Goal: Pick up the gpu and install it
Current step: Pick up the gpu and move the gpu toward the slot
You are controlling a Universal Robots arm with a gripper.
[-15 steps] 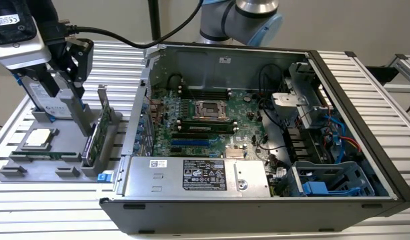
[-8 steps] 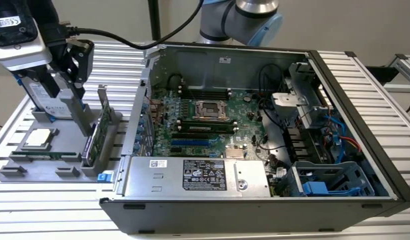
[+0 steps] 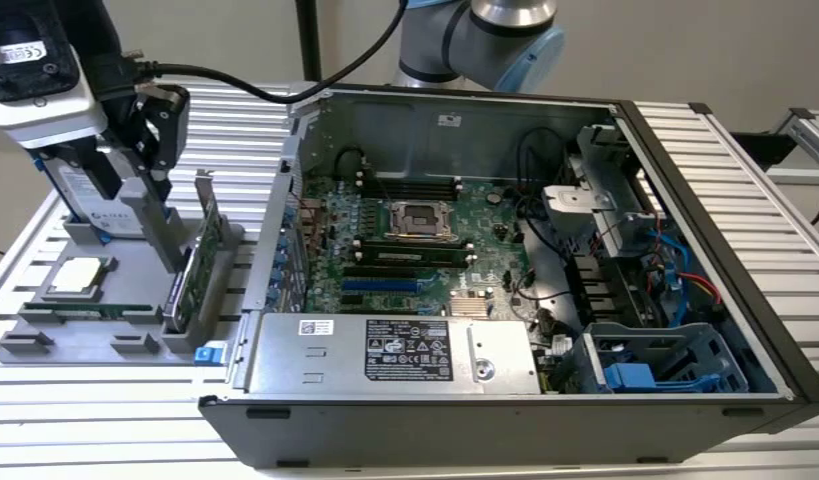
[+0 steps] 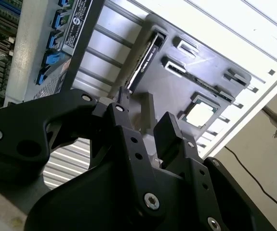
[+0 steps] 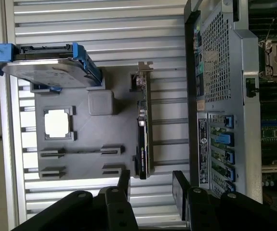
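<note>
Black gripper (image 5: 151, 180) fingers fill the foreground of both wrist views, spread apart with nothing between them. Beyond the gap stands the gpu (image 5: 143, 139), on edge in a slot of the grey holder tray (image 5: 85, 139), its silver bracket at the end away from the fingers. It is not touched. On the same tray a hard drive with blue rails (image 5: 46, 67) stands at the far end, a CPU chip (image 5: 57, 122) lies flat in its recess, and a RAM stick (image 3: 89, 308) lies in a narrow slot. In the exterior view the tray sits on the slatted table (image 3: 116, 420) at the exterior view's left, just beside the open computer case (image 3: 676, 200), whose motherboard (image 3: 409, 240) lies exposed, with the arm hanging over the tray.
</note>
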